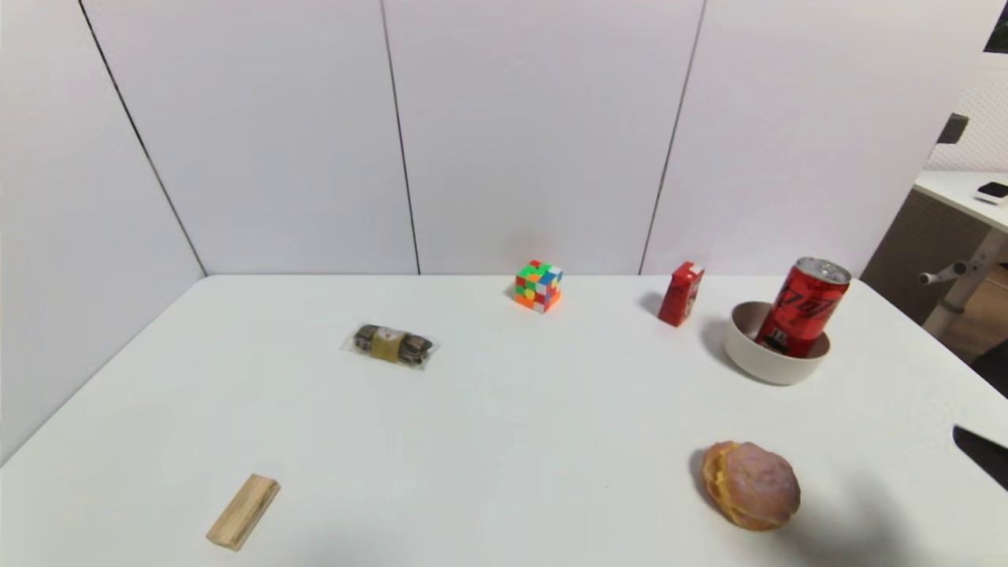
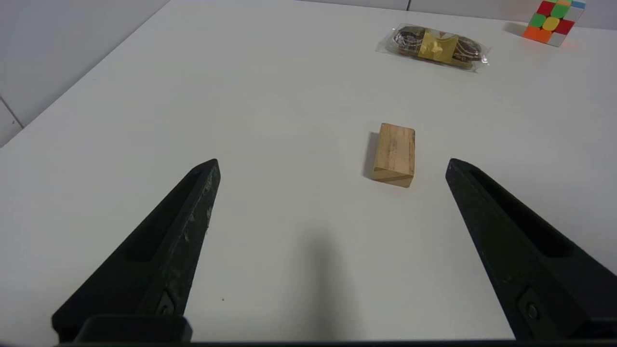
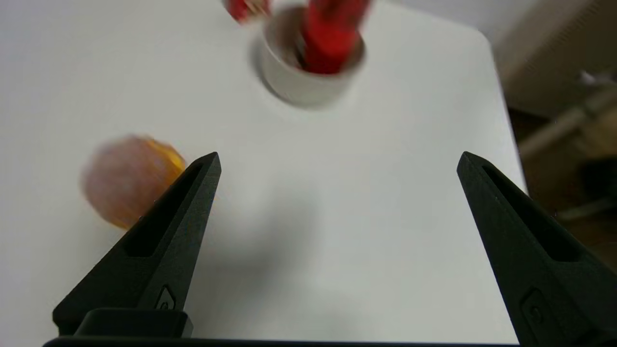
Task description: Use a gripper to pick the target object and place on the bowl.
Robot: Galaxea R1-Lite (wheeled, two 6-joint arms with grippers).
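Observation:
The red soda can (image 1: pixel 808 307) stands tilted inside the off-white bowl (image 1: pixel 756 361) at the table's far right. Both also show in the right wrist view, the can (image 3: pixel 332 38) in the bowl (image 3: pixel 294 82). My right gripper (image 3: pixel 337 161) is open and empty, pulled back over bare table well short of the bowl; only a black tip of it (image 1: pixel 980 453) shows at the right edge of the head view. My left gripper (image 2: pixel 332 164) is open and empty, low over the table's front left, near a wooden block (image 2: pixel 394 154).
A small red carton (image 1: pixel 681 294) stands just left of the bowl. A pink and yellow bun (image 1: pixel 750 484) lies in front of the bowl. A colour cube (image 1: pixel 539 285), a wrapped snack (image 1: pixel 390 345) and the wooden block (image 1: pixel 243 510) lie farther left. White walls stand behind and left of the table.

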